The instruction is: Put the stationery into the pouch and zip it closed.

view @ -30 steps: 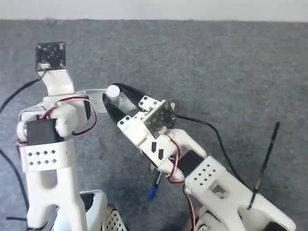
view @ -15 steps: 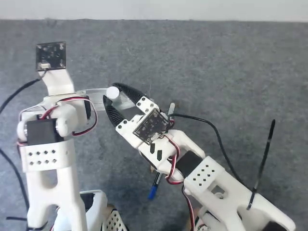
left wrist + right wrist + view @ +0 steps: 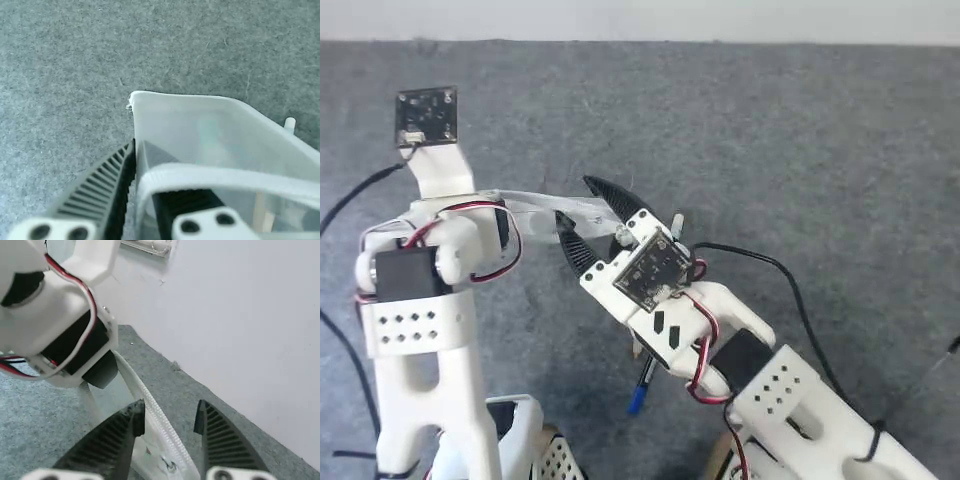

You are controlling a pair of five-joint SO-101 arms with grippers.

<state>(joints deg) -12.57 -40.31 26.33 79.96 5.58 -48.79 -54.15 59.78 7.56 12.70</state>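
Note:
The clear pouch with a white zipper band hangs off the table between the two arms. In the left wrist view my left gripper is shut on a wall of the pouch near its mouth. My right gripper is open and straddles the zipper edge, one black finger on each side. In the right wrist view the zipper band runs between the open fingers of that gripper. A blue-tipped pen lies on the table under the right arm.
The grey carpet-like table top stretches out to the back and right. A black cable loops off the right arm. A white wall rises behind the table. The left arm's white body stands close to the right gripper.
My right gripper shifted right and toward the near edge, and its wrist turned. The white round thing at the pouch's mouth no longer shows. The left arm stayed put.

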